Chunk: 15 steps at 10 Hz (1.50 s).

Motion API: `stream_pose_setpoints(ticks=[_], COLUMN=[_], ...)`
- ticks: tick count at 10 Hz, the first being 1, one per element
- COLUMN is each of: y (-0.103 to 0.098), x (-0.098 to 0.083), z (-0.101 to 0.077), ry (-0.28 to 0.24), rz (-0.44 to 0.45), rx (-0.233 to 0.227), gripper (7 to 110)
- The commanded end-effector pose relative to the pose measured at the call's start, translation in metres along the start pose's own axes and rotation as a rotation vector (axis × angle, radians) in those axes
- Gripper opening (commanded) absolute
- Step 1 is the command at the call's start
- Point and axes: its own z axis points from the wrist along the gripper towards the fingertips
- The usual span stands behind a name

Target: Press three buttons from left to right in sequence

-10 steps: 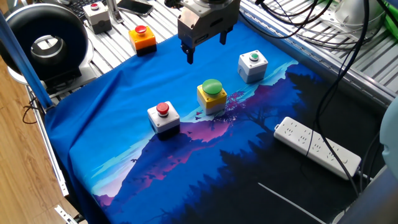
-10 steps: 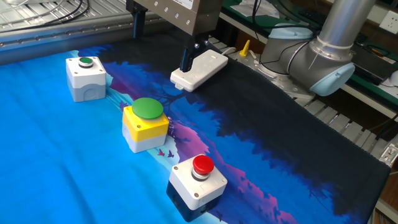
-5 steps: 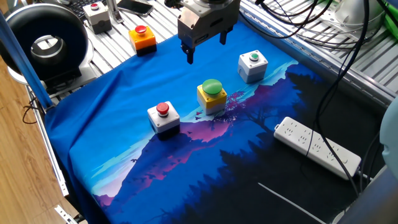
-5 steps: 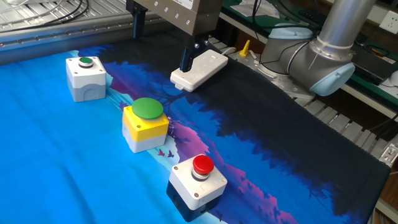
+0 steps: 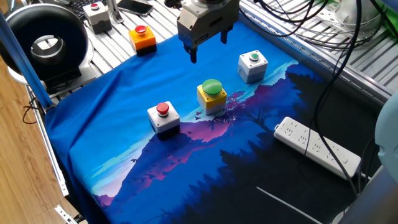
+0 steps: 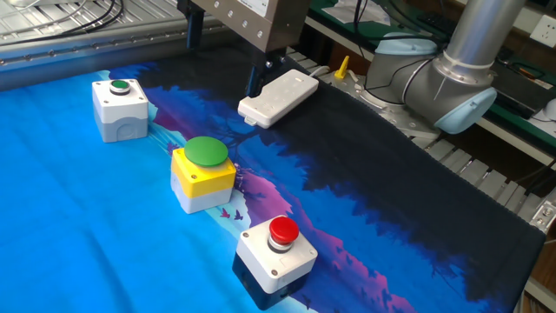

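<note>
From my end, the white cube box with the small red button (image 5: 163,116) sat well below-left of the claw (image 5: 208,46). The yellow box with the big green dome (image 5: 212,95) was right below it, and the grey-white box with the small green button (image 5: 253,65) lower right. Claw hung closing, fingers apart, touching nothing.

Robotics lab, slotted aluminium table (image 5: 348,68), cables (image 5: 311,18), power strip (image 5: 317,146)
</note>
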Motion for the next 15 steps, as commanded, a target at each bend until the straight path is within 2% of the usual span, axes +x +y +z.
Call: stream_pose_setpoints(ticks=[1,5,6,7,11,14,15], y=[0.011,0.01,0.014,0.028,0.016,0.01,0.0], x=[-0.003,-0.004,-0.004,-0.004,0.001,0.004,0.009], z=[-0.004,-0.004,-0.004,-0.004,-0.002,0.003,0.005], ry=[0.008,0.002,0.004,0.005,0.018,0.011,0.014], rz=[0.027,0.026,0.037,0.089,0.099,0.08,0.059], rx=[-0.01,-0.01,-0.025,-0.082,-0.052,-0.071,-0.06], gripper=[7,7,7,7,7,7,7])
